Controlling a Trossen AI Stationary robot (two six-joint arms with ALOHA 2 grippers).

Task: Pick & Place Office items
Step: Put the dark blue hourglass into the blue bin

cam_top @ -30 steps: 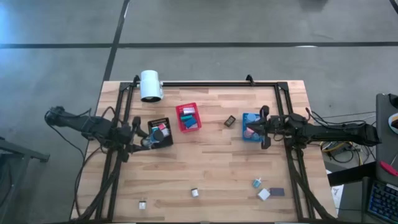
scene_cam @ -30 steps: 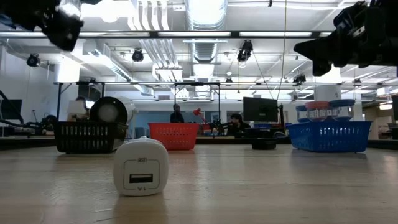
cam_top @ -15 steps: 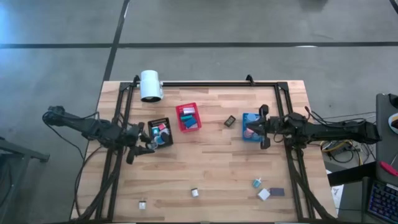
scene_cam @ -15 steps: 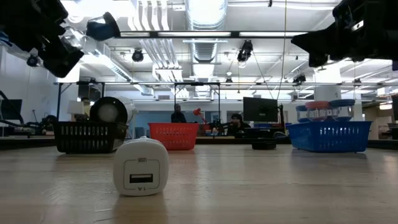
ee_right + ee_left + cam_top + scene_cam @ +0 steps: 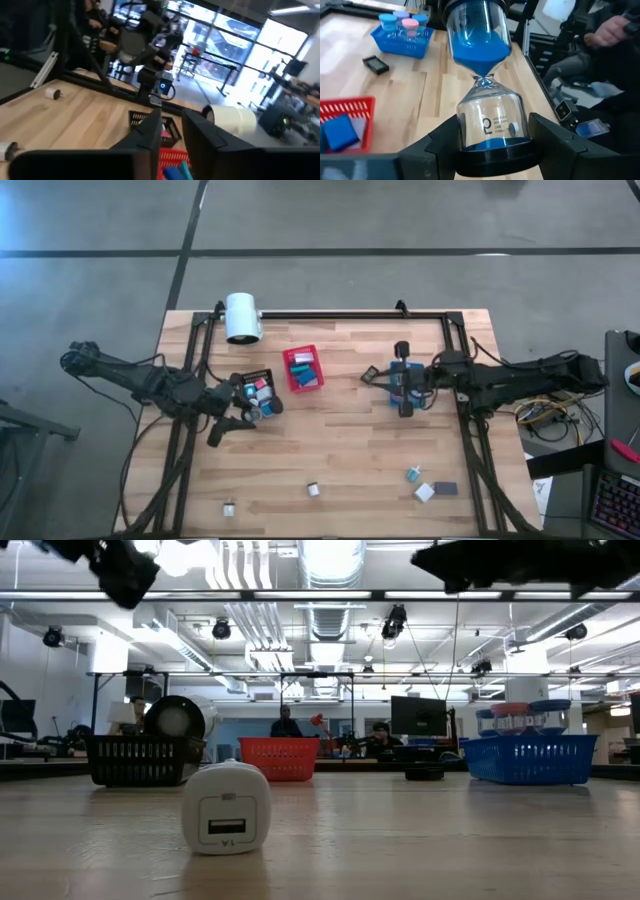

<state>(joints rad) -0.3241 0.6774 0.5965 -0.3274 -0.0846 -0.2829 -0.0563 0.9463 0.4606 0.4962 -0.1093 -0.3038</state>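
The hourglass (image 5: 485,95) with blue sand is pinched by one end, tilted well over, in my left tool (image 5: 490,145), above the counter (image 5: 340,450) near the black bin (image 5: 258,392), presumably for sorting. My right tool (image 5: 403,380) hovers beside the blue bin (image 5: 397,370), jaws slightly parted, nothing between them. Low down, a white charger (image 5: 226,808) waits on the counter.

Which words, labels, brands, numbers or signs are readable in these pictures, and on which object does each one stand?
"9": one large printed digit, as far as it reads, on the lower glass bulb of the blue-sand hourglass held in the left gripper.
Small print lines beside that digit: too small to read.
Tiny mark under the port of the white USB charger: too small to read.
Nothing else is readable.
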